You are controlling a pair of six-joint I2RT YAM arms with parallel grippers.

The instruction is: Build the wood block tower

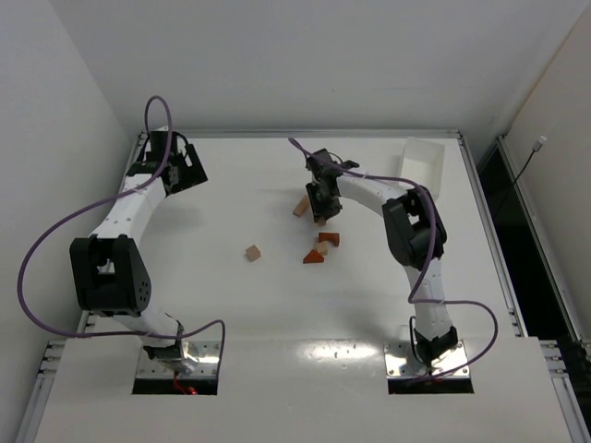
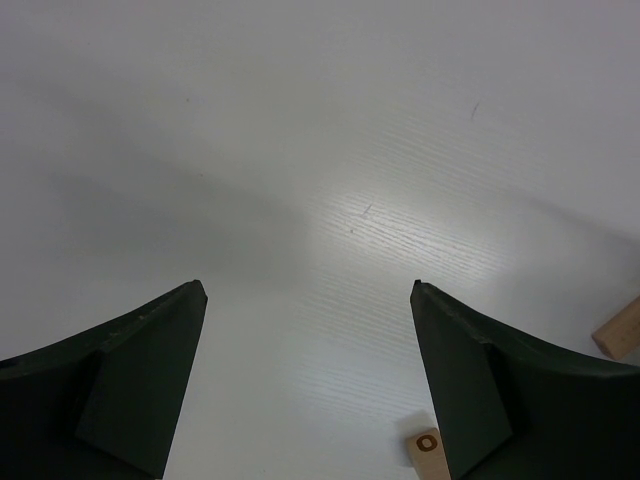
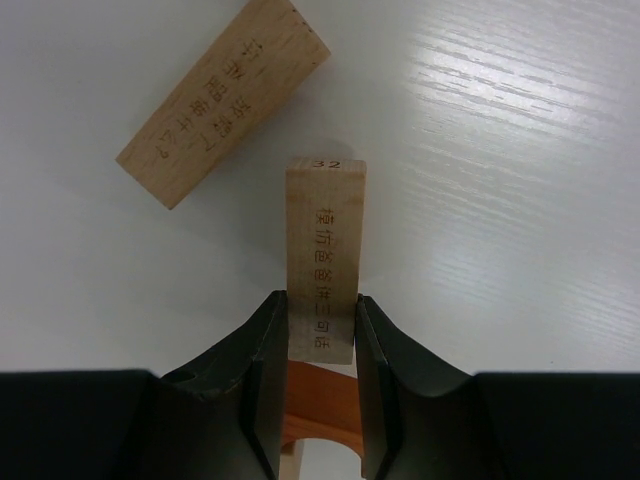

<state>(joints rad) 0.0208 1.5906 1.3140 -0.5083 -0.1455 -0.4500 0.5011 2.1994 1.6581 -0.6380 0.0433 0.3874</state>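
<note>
The right gripper [image 3: 320, 300] is clamped on a light tan rectangular block [image 3: 322, 250] stamped 32, with its fingers pressing the two long sides. The block's long axis runs straight up the right wrist frame, away from the camera, and most of its length juts past the fingertips. Beneath it, at bottom centre between the fingers, a reddish-brown arched piece [image 3: 320, 405] shows; I cannot tell whether the two touch. Farther off, at upper left, a second tan block [image 3: 225, 100] lies flat and slanted, apart from the held one.

From above, the start of the wood block tower [image 1: 325, 243] sits at frame centre, just below the right gripper. It is a reddish-brown piece and a tan piece close together, with a reddish-brown wedge [image 1: 315, 257] just beside them. A small loose block [image 1: 252, 253] lies to its left. The right arm, elbow bent, reaches in over the pile and is clearly the nearer. The left gripper [image 2: 305, 285] has its fingers spread wide with nothing between them, and it sits at upper left, well apart.
</note>
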